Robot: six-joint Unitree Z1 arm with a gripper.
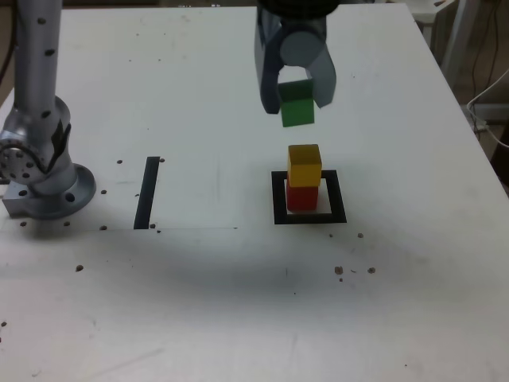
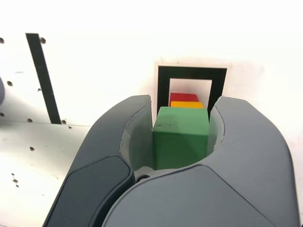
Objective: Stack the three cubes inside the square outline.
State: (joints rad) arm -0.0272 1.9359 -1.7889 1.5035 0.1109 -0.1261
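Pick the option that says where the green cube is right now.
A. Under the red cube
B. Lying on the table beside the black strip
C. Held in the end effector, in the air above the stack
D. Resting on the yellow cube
C: the end effector grips the green cube with a clear gap above the yellow cube, which sits on the red cube inside the square outline.

Green cube (image 1: 297, 106) above yellow-on-red stack (image 1: 304, 179)

Red cube (image 2: 183, 96) directly under yellow cube (image 2: 186, 104).
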